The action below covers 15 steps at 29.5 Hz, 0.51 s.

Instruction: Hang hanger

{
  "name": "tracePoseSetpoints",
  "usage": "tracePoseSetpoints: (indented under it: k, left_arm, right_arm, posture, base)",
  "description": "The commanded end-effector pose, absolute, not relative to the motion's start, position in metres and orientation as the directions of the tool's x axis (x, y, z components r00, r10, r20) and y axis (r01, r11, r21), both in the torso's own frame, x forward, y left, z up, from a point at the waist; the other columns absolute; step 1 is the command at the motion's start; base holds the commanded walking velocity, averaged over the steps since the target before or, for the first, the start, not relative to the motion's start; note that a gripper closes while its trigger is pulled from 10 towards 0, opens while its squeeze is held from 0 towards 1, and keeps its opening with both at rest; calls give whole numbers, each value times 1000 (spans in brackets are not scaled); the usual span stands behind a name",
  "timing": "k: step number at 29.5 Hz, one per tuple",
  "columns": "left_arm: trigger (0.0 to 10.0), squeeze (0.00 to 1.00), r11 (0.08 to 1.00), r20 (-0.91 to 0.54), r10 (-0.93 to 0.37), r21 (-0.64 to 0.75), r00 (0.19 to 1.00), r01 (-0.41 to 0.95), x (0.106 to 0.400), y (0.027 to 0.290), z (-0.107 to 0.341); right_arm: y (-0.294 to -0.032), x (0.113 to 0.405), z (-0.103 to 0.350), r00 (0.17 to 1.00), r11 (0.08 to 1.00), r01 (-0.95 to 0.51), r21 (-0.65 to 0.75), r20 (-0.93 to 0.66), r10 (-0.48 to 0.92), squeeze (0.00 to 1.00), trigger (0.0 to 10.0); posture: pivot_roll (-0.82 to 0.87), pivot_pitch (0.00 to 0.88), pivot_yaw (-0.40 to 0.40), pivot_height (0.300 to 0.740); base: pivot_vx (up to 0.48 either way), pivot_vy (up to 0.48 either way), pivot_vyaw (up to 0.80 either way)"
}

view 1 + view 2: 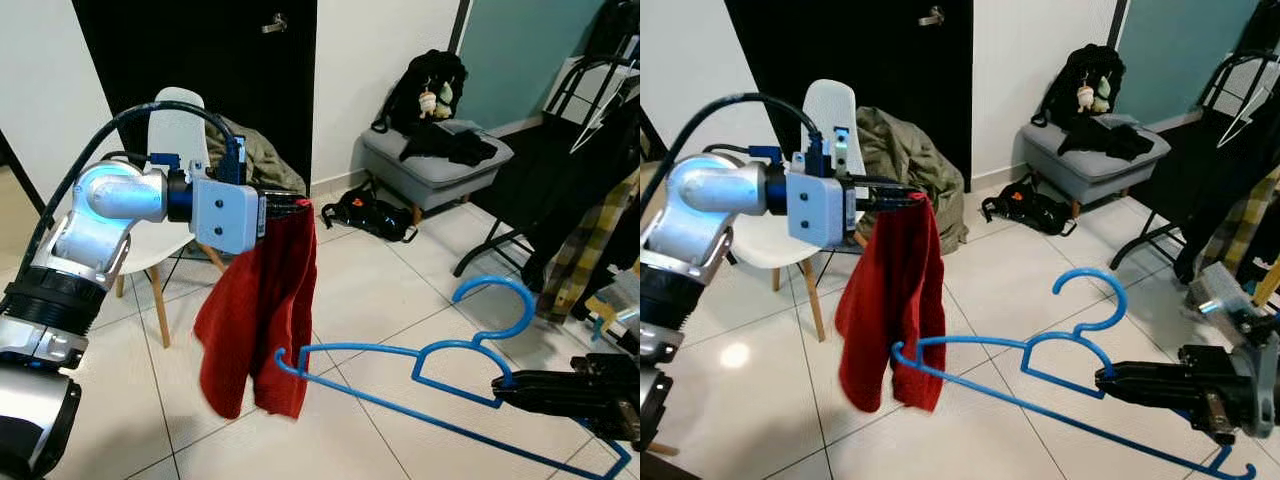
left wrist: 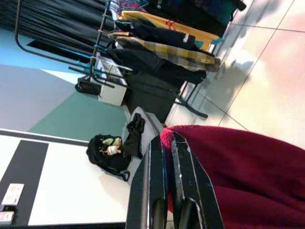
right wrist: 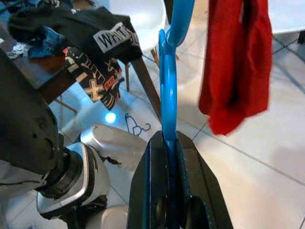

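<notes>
The blue plastic hanger [image 1: 440, 370] is held upright in the air above the tiled floor [image 1: 370, 270], hook upward and toward the clothes rack, gripped near its neck by the right end effector [image 1: 1110, 380], whose two black fingers are closed on the blue bar; the right wrist view confirms this, with the blue bar [image 3: 167, 95] running straight out from between the clamped fingers. The far tip of the hanger overlaps the lower part of a red towel-like cloth [image 1: 262, 310] in the head views, but there is a gap between them. The cloth hangs down from the left end effector [image 1: 300, 207], raised at chest height and pinched shut on its upper corner; the left wrist view shows the red hem [image 2: 228, 162] squeezed between the two fingers. That same wrist view looks past the cloth to a clothes rack [image 2: 157, 43] carrying a plaid shirt and dark garments, seen in the head views at the right edge. Behind the left arm stands a white chair [image 1: 830, 120] with an olive jacket [image 1: 905, 165] heaped beside it, a grey ottoman [image 1: 435, 165] with a black backpack [image 1: 428, 85] against the wall, and a small black bag [image 1: 375, 212] on the floor.
</notes>
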<state>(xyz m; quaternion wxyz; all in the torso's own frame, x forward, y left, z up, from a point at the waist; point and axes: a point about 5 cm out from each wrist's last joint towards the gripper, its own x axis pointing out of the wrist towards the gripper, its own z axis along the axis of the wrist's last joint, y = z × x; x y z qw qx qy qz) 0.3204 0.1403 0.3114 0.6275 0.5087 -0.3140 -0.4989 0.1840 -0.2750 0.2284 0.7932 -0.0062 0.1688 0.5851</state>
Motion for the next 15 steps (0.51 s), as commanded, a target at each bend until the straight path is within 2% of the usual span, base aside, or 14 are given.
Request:
tracePoseSetpoints:
  k: [1,12,15]
  left_arm:
    - [10000,0,-30,-122,-937,962,327,272,321,145,317]
    - [10000,0,-23,-131,-915,961,382,275,333,156,315]
    - [10000,0,-19,-132,-905,962,404,272,336,160,314]
  right_arm:
    - [-277,180,237,255,306,-937,168,-273,928,0,10000]
    - [-308,168,255,327,384,-913,139,-312,892,0,10000]
    - [-323,167,256,396,461,-880,117,-354,847,0,10000]
  posture:
    - [-56,61,8,740]
    - [-65,66,9,740]
    - [-69,68,11,740]
  base:
    - [0,0,0]
    - [0,0,0]
    - [0,0,0]
